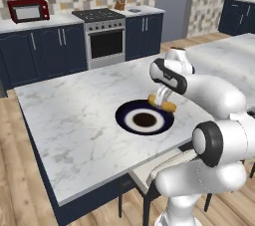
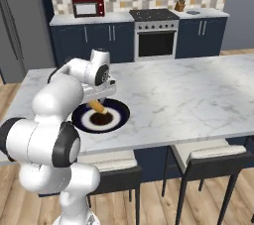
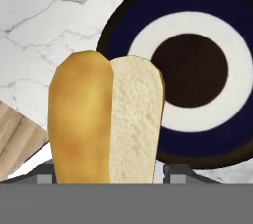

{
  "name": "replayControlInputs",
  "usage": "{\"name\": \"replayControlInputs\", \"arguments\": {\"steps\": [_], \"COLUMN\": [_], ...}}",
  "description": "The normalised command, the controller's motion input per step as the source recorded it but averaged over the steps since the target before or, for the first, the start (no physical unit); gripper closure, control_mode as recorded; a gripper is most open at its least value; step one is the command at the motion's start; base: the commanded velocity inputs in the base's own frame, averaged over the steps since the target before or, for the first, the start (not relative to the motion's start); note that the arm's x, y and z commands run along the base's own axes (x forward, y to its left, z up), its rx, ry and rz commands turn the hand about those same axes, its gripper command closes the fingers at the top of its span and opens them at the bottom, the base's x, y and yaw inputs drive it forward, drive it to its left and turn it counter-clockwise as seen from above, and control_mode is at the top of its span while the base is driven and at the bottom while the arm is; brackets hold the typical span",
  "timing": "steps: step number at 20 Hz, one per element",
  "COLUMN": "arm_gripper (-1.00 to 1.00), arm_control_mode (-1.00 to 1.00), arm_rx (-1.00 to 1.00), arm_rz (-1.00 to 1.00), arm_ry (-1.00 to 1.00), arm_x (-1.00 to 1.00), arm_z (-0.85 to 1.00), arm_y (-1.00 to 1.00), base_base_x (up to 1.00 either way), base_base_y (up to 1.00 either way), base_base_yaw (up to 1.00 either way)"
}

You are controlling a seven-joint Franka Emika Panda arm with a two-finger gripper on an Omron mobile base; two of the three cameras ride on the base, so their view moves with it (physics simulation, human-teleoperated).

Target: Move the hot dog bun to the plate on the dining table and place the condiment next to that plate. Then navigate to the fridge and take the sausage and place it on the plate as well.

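My tool point(image 1: 162, 101) is clamped on the hot dog bun point(image 3: 106, 119), held over the plate point(image 1: 130, 122); not yet released. Condiment and sausage remain.

Supporting surface: dining table point(image 1: 74, 120), white marble top with grey veining, dark navy base. One item lies directly on it: a round plate point(image 1: 144, 118) with navy rim, white ring and dark centre. Plate sits just below and slightly ahead of the gripper point(image 1: 160, 101), near the table edge closest to the robot. In the hand view the plate point(image 3: 237, 134) lies beyond the fingertips, to the right.
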Motion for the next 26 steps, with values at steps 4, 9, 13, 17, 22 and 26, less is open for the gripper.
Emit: {"name": "replayControlInputs", "arguments": {"steps": [4,9,13,17,22,26], "arm_gripper": [1.0,1.0,1.0,1.0,1.0,1.0], "arm_control_mode": [-1.0,-1.0,-1.0,-1.0,-1.0,-1.0], "arm_rx": [-0.05,-0.07,-0.1,-0.04,-0.03,-0.01], "arm_rz": [0.0,0.0,0.0,0.0,0.0,0.0], "arm_ry": [0.15,0.03,-0.01,0.0,0.0,0.0], "arm_x": [0.34,0.18,0.31,0.37,0.31,0.33], "arm_z": [-0.38,-0.42,-0.36,-0.34,-0.34,-0.33], "arm_y": [0.24,0.16,0.01,0.0,0.0,0.0], "base_base_x": [0.0,0.0,0.0,0.0,0.0,0.0], "base_base_y": [0.0,0.0,0.0,0.0,0.0,0.0], "base_base_yaw": [0.0,0.0,0.0,0.0,0.0,0.0]}}
